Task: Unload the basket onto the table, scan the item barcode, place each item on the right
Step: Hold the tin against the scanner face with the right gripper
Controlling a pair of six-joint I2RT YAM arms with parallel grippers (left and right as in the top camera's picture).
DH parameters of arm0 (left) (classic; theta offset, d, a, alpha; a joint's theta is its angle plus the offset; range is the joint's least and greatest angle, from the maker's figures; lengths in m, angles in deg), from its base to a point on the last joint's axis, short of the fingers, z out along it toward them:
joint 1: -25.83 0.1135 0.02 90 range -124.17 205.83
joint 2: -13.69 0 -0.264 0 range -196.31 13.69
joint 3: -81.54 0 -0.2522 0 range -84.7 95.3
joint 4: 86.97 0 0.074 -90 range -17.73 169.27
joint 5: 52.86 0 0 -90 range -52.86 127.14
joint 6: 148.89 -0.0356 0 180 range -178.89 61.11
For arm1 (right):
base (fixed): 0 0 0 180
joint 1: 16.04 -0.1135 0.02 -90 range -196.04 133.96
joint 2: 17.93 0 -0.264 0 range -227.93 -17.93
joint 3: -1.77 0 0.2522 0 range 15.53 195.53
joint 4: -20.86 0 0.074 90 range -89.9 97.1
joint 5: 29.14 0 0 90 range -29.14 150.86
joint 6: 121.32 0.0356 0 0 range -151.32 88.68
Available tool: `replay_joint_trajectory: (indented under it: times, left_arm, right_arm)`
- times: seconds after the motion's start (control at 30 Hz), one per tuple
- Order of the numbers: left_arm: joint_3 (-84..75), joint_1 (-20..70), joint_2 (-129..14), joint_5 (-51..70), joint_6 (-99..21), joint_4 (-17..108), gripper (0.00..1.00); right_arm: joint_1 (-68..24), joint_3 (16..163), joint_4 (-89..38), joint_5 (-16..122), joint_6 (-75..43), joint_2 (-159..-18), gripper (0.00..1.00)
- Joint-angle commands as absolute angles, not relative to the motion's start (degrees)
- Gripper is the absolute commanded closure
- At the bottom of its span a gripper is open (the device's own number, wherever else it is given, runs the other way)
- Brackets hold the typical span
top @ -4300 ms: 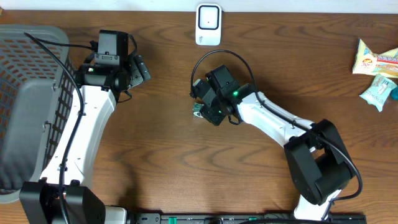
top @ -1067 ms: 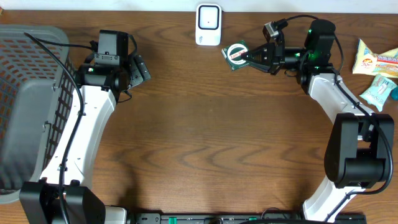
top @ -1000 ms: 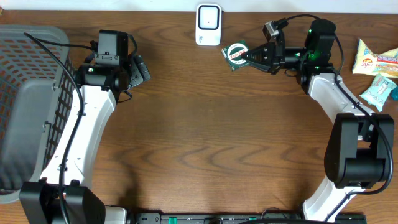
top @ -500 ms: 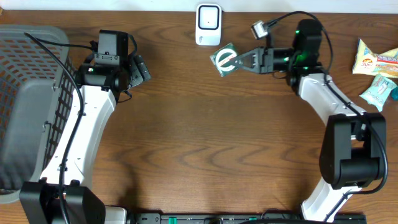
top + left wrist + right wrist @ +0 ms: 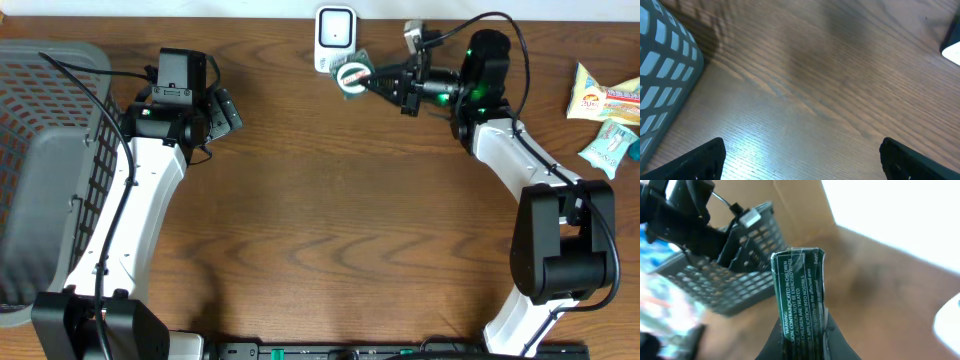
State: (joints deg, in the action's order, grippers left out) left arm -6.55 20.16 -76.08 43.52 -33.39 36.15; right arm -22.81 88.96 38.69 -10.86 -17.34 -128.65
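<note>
Holding a packet at the scanner, right arm extended.

Right arm reaches along the far edge of the surface (image 5: 330, 220), forearm nearly level, with the right claw (image 5: 370, 79) pointing left and closed on the green packet (image 5: 351, 76). The packet is held clear of the surface, just beside the near right corner of the white scanner (image 5: 335, 38); contact cannot be determined. Its long axis continues the line of the fingers, free end toward the scanner. From the right wrist, the packet (image 5: 801, 287) stands straight out of the claw (image 5: 805, 342), its printed text facing the camera. Left arm is bent beside the grey basket (image 5: 45, 150); the left claw (image 5: 802, 159) stands fully open and empty.
</note>
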Motion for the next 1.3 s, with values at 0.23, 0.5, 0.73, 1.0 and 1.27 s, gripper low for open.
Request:
replay_joint_trajectory:
  times: [0.23,0.5,0.73,1.0,1.27]
  left_arm:
    - [-6.81,20.4,-76.02,44.28,-33.28,36.0,0.02]
    - [-6.81,20.4,-76.02,44.28,-33.28,36.0,0.02]
    - [-6.81,20.42,-76.02,44.28,-33.28,36.0,0.02]
    - [-6.81,20.4,-76.02,44.28,-33.28,36.0,0.02]
    - [-6.81,20.4,-76.02,44.28,-33.28,36.0,0.02]
  right_arm:
    - [-23.0,89.95,67.91,-6.73,-25.3,-129.15,0.97]
    - [-22.78,89.95,70.71,-7.69,-26.28,-129.18,0.99]
    - [-22.91,89.95,77.25,-8.31,-24.71,-129.18,0.99]
    - [-23.18,89.95,97.33,-8.31,-13.19,-129.18,0.99]
    - [-23.24,89.95,93.88,-10.01,-12.91,-129.18,0.99]
